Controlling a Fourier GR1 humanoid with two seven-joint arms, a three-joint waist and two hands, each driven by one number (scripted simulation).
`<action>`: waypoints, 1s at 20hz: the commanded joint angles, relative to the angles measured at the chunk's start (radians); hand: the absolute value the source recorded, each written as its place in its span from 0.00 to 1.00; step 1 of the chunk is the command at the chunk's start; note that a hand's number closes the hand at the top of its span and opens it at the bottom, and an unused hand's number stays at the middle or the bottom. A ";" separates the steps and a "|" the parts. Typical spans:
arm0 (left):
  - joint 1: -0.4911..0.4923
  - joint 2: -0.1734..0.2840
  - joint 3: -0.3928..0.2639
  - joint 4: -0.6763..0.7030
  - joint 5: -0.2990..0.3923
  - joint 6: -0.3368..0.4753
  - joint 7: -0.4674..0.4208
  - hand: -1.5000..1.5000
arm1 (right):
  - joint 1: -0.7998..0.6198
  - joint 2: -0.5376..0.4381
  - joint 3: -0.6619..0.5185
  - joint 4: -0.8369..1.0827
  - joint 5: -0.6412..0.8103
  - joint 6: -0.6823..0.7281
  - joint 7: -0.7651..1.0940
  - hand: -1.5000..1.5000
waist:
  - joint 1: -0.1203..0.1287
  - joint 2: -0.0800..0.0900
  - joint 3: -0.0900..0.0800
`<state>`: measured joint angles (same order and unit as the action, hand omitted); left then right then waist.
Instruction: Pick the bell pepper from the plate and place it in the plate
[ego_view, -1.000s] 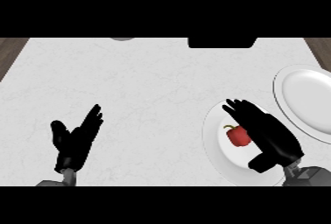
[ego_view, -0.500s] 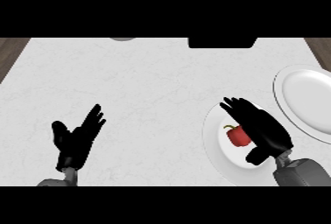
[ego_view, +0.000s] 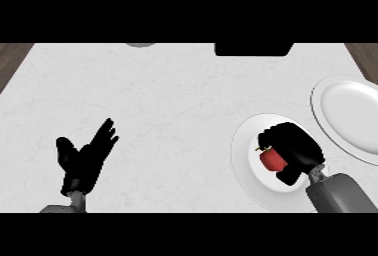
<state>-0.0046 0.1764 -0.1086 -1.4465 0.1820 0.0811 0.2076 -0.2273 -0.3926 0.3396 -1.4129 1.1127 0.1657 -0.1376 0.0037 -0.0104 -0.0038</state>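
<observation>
Fingers of R hand now curled on bell pepper, were straight, L hand unchanged, fingers apart

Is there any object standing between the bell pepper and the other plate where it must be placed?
Nothing visible does. The right hand is curled round the bell pepper on the near plate, and the far plate lies close beside it at the right, with only bare counter between.

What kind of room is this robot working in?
Probably a kitchen: a pale stone-like counter, two white plates, the near plate and the far plate, and a red bell pepper under the right hand.
</observation>
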 joint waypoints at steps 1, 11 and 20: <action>0.044 -0.014 0.003 -0.008 -0.007 -0.012 0.011 0.50 | -0.007 0.026 -0.022 0.069 0.056 -0.073 -0.048 1.00 | 0.000 0.010 0.004; 0.021 -0.028 -0.005 0.012 -0.037 0.003 -0.016 0.50 | -0.101 0.194 -0.342 0.043 -0.012 -0.251 0.307 1.00 | 0.000 0.028 0.007; 0.027 -0.026 -0.015 -0.029 -0.031 -0.012 -0.019 0.50 | -0.279 0.213 -0.654 0.101 0.167 -0.497 0.878 1.00 | 0.047 0.050 -0.002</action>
<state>0.0109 0.1520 -0.1119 -1.4884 0.1526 0.0772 0.1798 -0.4270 -0.1962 -0.2051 -1.3359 1.1961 -0.2279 0.5168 0.0212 0.0289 0.0015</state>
